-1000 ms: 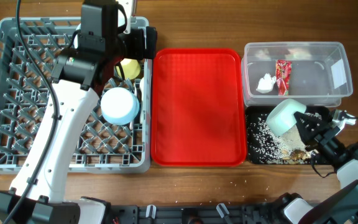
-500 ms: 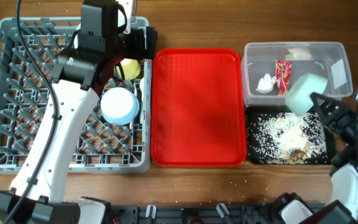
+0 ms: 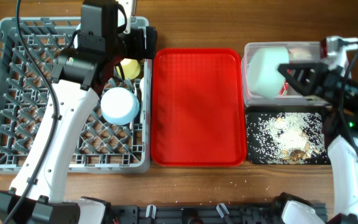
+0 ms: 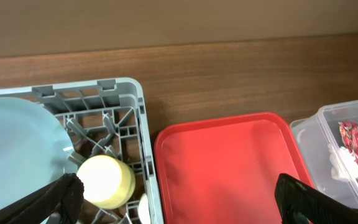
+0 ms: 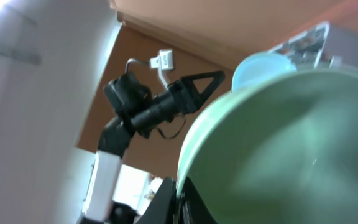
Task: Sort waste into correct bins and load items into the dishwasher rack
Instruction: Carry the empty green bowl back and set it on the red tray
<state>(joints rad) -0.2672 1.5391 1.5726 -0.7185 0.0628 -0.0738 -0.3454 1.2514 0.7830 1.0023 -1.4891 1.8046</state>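
My right gripper (image 3: 293, 74) is shut on the rim of the pale blue bowl (image 3: 265, 72) and holds it tilted above the clear tub (image 3: 335, 74). In the right wrist view the bowl (image 5: 291, 149) fills the lower right of the frame, with the fingers (image 5: 180, 200) pinching its edge. The red wrapper (image 4: 353, 142) and white tissue (image 4: 340, 165) lie in the tub. Food scraps (image 3: 289, 138) cover the black tray (image 3: 257, 155). The rack (image 3: 17, 93) holds the yellow cup (image 4: 106, 181) and the blue plate (image 4: 14, 158). My left gripper (image 4: 179, 202) is open above the rack's corner.
The flat red serving tray (image 3: 196, 106) lies between the rack and the bins. The wooden table in front of the black tray is clear. My left arm (image 3: 61, 124) stretches across the rack.
My right gripper has lifted the bowl from above the black tray and carried it back and left, over the clear tub. The left arm has not moved.
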